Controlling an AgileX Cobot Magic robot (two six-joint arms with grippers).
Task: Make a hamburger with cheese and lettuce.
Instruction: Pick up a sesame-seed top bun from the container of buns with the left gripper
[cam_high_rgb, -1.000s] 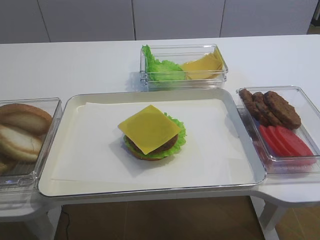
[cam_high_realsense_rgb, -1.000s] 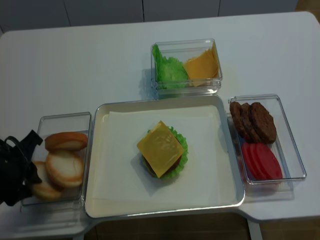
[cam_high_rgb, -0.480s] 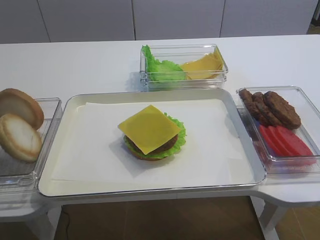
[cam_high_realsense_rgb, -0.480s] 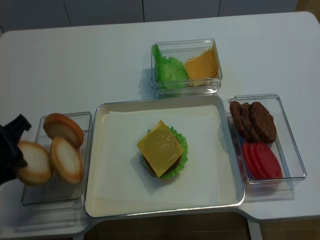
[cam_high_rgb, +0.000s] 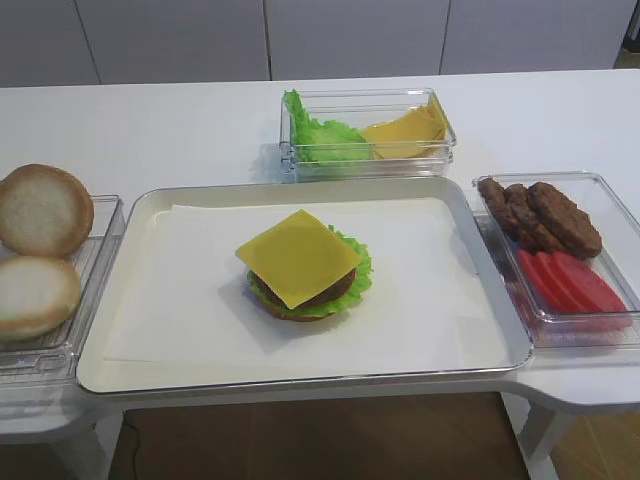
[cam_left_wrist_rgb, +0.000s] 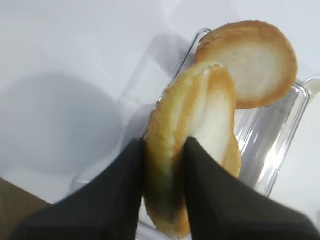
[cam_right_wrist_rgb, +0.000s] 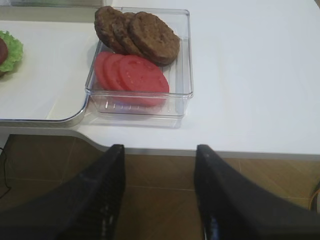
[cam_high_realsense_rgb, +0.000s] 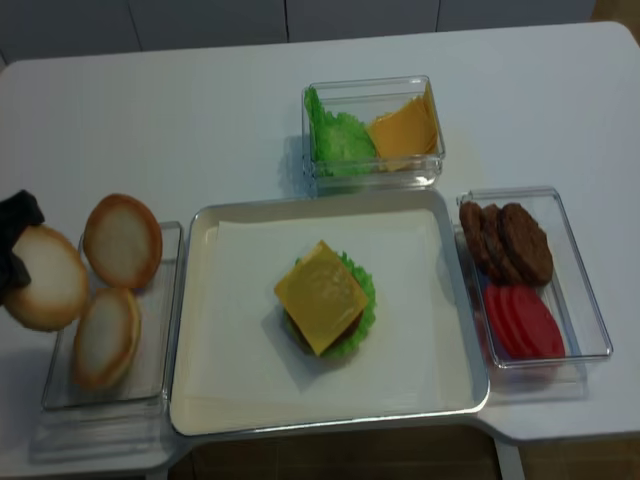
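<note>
The hamburger (cam_high_rgb: 300, 268) sits open in the middle of the paper-lined tray (cam_high_rgb: 190, 375). Its square yellow cheese (cam_high_rgb: 298, 257) lies on top, and the lettuce (cam_high_rgb: 354, 262) frills out round the brown patty. No top bun is on it. At the far left my left gripper (cam_left_wrist_rgb: 165, 146) is shut on the edge of a pale bun half (cam_high_realsense_rgb: 42, 290), held on edge above the clear bun container (cam_high_realsense_rgb: 60, 398). Two more bun halves (cam_high_realsense_rgb: 122, 240) (cam_high_realsense_rgb: 105, 336) stand tilted beside it. My right gripper (cam_right_wrist_rgb: 159, 150) hangs open and empty below the table's front edge.
A clear box at the back (cam_high_rgb: 366, 160) holds loose lettuce leaves and a pile of cheese slices. On the right, another clear box (cam_high_rgb: 610, 330) holds dark patties (cam_high_rgb: 540, 212) and red tomato slices (cam_high_rgb: 572, 280), close against the tray's right rim.
My left gripper has risen and moved toward the back with the bun half. The other two bun halves have shifted in their container. The hamburger has not moved.
</note>
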